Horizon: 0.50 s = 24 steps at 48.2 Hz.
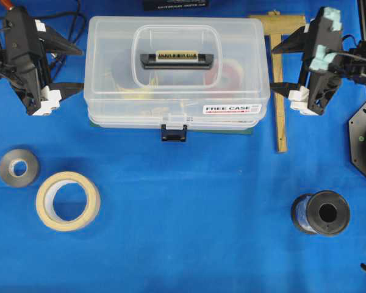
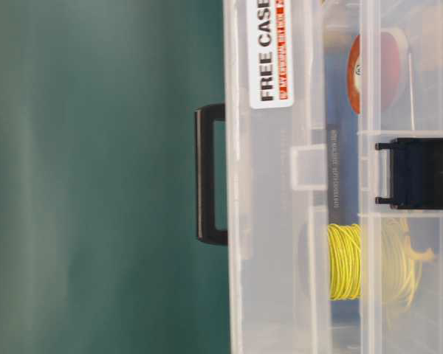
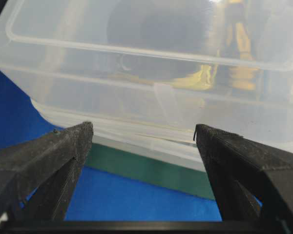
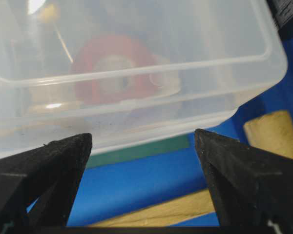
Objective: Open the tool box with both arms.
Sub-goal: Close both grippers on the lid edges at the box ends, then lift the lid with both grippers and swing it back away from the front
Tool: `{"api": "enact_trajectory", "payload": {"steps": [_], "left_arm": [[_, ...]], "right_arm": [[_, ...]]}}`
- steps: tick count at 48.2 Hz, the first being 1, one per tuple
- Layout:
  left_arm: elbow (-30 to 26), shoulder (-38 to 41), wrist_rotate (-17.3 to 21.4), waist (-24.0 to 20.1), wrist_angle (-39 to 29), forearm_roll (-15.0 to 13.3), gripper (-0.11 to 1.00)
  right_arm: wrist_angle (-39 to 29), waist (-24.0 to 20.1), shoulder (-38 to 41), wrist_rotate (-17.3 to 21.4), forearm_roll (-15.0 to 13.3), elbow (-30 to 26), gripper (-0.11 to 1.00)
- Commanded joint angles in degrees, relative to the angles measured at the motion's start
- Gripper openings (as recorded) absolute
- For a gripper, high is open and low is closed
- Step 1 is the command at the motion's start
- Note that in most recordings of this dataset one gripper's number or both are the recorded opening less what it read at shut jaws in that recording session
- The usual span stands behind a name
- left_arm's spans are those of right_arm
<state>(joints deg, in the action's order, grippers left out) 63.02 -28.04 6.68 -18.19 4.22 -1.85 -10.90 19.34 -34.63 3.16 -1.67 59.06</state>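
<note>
Clear plastic case: the tool box [image 1: 177,73] lies at the far middle of the blue surface [image 1: 189,244], lid on top, its long axis running left to right.
Latch: one dark blue latch [image 1: 174,132] on the near long side, looking undone, so I judge the opening already begun.
Handle: one black handle [image 1: 177,60], standing up from the lid's recess.
Left claw: the left claw [image 1: 70,67] stands wide and empty just off the box's left short end, tips pointing at it; whether they touch I cannot tell.
Right claw: the right claw [image 1: 285,66] is likewise wide and empty, just off the right short end.
Key relation: the box sits between the two claws, each about equally near its own end; the latch is on the near side, off the line of either.
Count: two claws, one box, one wooden mallet [image 1: 278,79] behind the right end.
Near edge: two tape rolls, grey [image 1: 18,167] and cream [image 1: 68,200], at left; one black spool [image 1: 321,213] at right.
</note>
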Motion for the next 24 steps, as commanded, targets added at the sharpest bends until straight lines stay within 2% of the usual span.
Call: {"api": "enact_trajectory", "payload": {"steps": [1,24], "left_arm": [[-3.87,-2.11,-0.18,0.62,0.97,-0.26,0.91],[-3.52,-5.01,0.18,-2.99,1.05,-0.26,0.91]], "right_arm": [[1.32,-0.62,-1.85,0.26,0.26,-3.60,0.85],[2.11,-0.62,-2.55,0.26,0.26,-3.87,0.85]]}}
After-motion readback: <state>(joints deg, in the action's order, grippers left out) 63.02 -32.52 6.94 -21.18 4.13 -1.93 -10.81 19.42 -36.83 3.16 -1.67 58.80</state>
